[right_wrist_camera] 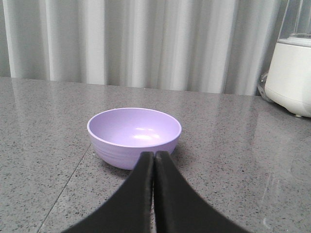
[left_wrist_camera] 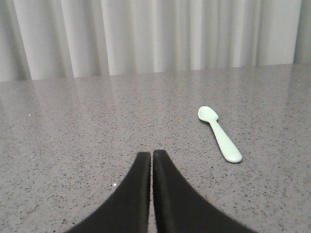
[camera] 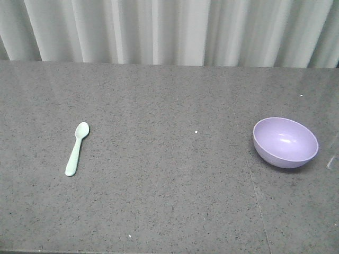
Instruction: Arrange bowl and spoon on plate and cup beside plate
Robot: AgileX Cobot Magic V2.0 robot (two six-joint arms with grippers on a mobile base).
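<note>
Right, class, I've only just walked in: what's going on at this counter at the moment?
Nothing is being handled yet. The spoon lies flat on the grey counter, and the bowl stands upright and empty, well apart from it. The left end effector is shut and empty, with the spoon ahead of it. The right end effector is also shut and empty, facing the bowl. No plate or cup shows in any view.

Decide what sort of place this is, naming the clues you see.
Probably a kitchen-like counter: a speckled grey countertop, a white blender-like appliance, a pale curtain behind, with a bowl and spoon laid out.
</note>
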